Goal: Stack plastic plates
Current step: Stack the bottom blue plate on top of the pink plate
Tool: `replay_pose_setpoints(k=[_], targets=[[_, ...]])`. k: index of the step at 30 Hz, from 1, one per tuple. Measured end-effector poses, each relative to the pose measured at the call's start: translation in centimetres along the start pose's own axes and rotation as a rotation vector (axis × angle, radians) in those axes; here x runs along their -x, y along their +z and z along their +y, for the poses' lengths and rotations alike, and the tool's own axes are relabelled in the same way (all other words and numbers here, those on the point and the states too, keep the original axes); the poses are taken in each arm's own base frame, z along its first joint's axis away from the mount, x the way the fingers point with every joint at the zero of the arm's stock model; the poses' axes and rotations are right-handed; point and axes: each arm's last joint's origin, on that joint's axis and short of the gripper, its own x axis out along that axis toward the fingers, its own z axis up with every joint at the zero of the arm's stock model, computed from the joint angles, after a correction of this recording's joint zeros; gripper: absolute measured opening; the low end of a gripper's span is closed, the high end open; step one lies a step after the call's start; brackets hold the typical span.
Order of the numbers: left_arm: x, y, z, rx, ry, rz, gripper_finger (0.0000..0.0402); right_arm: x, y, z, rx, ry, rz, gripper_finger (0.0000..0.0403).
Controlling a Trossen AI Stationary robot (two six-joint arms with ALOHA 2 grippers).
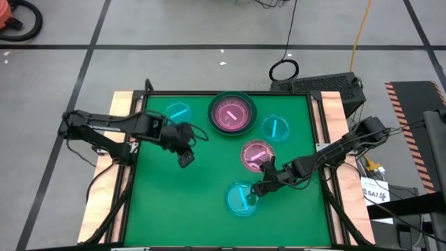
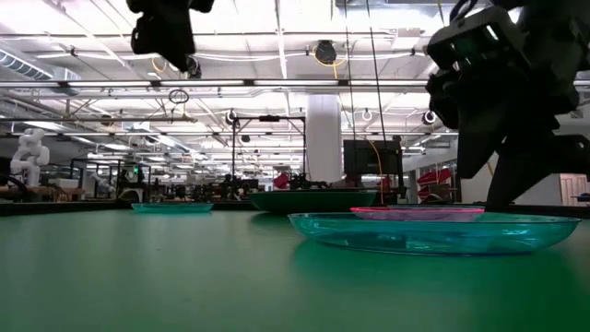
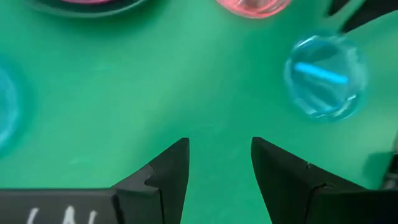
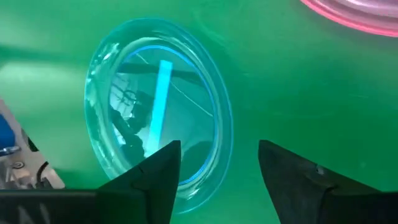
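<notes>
Plates are lying spread over the green table (image 1: 174, 209): a dark green-grey plate (image 1: 233, 114) is sitting at the far middle with a hot pink plate (image 1: 233, 113) nested inside it, a translucent cyan plate (image 1: 177, 112) is lying to its left, another translucent cyan plate (image 1: 274, 128) to its right, a translucent pink plate (image 1: 256, 154) nearer the middle, and a third cyan plate (image 1: 240, 199) nearest the front edge.

The right gripper (image 1: 259, 187) is hanging low at that front cyan plate, just over its rim on the side facing the pink plate. In the right wrist view its fingers (image 4: 158, 171) are standing moderately apart and holding nothing, with the plate's rim (image 4: 217, 118) lying between and ahead of them; whether a fingertip is touching the plastic cannot be told. In the low view the same plate (image 2: 433, 231) is filling the near foreground, with the pink plate (image 2: 417, 212) showing just behind it.

The left gripper (image 1: 185, 159) is hovering above bare green cloth, left of centre and well apart from every plate. Its fingers (image 3: 168, 168) are standing moderately open and empty, pointing toward the front cyan plate (image 3: 325, 76) farther off
</notes>
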Motion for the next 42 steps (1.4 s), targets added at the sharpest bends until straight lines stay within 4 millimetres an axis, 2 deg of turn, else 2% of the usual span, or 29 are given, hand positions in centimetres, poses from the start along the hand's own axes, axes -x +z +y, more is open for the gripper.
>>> replay_pose_setpoints(k=[6,13,21,29,34,42], targets=[[-0.2,-0.4,-1.8,0.004,-0.084,-0.056,0.0179,-1.2,-0.2,-0.3,0.003,0.033,0.022,0.0195],[-0.2,-0.3,-2.1,0.016,-0.103,-0.074,0.0179,-2.3,-0.3,-0.6,0.013,0.012,0.034,0.0171],[-0.2,-0.2,-2.0,0.007,-0.086,-0.086,0.0179,-3.7,-0.4,-0.3,0.007,0.054,0.048,0.0102],[-0.2,-0.2,-2.0,0.004,-0.074,-0.093,0.0179,-3.7,-0.3,0.0,0.04,0.087,0.045,0.0007],[-0.2,-0.2,-1.9,-0.007,-0.064,-0.102,0.0179,-3.4,-0.3,0.3,0.03,0.116,0.043,0.0008],[-0.2,-0.2,-1.9,-0.01,-0.061,-0.105,0.0179,-1.3,0.8,1.6,0.001,0.238,-0.002,0.0002]])
